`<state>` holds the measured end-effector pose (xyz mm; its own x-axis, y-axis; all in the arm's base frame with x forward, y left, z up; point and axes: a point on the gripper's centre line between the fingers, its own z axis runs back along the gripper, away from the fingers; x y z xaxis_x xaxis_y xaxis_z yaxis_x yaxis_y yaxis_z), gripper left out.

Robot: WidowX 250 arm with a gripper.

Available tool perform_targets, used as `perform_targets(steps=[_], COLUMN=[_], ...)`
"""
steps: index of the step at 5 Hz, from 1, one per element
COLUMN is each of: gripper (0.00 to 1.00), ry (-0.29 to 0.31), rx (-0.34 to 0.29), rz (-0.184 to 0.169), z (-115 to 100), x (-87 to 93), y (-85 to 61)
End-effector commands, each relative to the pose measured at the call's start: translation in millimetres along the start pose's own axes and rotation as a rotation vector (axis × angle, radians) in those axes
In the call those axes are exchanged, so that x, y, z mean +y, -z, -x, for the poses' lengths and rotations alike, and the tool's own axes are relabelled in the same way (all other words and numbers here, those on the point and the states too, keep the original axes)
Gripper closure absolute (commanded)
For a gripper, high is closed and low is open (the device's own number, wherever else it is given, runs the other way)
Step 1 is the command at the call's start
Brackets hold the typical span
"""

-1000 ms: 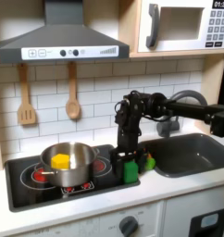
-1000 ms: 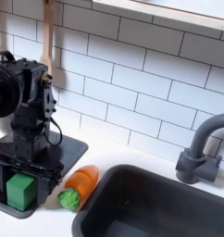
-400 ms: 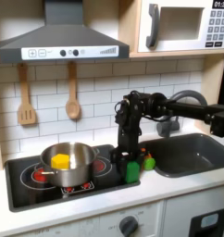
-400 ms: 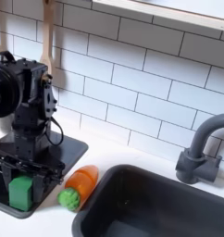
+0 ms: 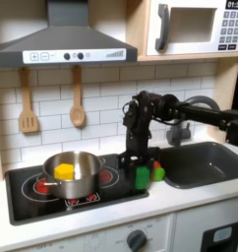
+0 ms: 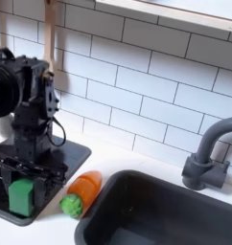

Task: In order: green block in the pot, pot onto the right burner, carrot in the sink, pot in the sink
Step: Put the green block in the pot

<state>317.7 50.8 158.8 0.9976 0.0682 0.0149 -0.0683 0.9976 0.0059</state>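
Steel pot (image 5: 74, 174) sits between the left and right burners in the first exterior view, with a yellow piece (image 5: 64, 171) inside it and no green cube yet. Behind it on the tiled wall hang two wooden utensils (image 5: 77, 98).

Rightward, near the cooktop's (image 5: 32, 202) front right corner, the gripper (image 5: 140, 169) stands low over the block (image 5: 142, 178), arm reaching in from the first exterior view's right. In the second exterior view the block (image 6: 21, 194) lies directly beneath the gripper (image 6: 24, 180), between its black fingers and lifted just off the glossy black surface. The jaws look set to either side of the cube and are pressing it. The cube has no long axis to speak of, so alignment seems less a concern than a square grip.

Just right of the block lies the carrot (image 6: 82, 190), green end toward the front, on the white counter between cooktop and sink (image 6: 175, 212). It is close enough that a sideways drift could nudge it. The faucet (image 6: 210, 153) stands at the sink's far edge. From the block, the pot lies well to the first exterior view's left, with the right burner (image 5: 112, 177) between them.
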Motion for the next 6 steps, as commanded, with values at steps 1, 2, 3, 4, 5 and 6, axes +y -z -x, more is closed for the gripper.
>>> perform_targets(steps=[1,2,3,4,5,6], gripper=[1.0,1.0,1.0,1.0,1.0,1.0], ry=[-0.003,-0.017,-0.058,-0.104,-0.134,-0.157], rx=[-0.056,-0.082,-0.12,-0.155,-0.182,-0.179], rz=[0.003,0.003,-0.007,-0.012,-0.021,-0.031], z=[-9,-16,-22,-27,-32,-42], x=[3.9,6.5,19.0,32.4,41.6,50.9], y=[-34.1,-47.4,-65.2,-78.3,-84.9,-78.6])
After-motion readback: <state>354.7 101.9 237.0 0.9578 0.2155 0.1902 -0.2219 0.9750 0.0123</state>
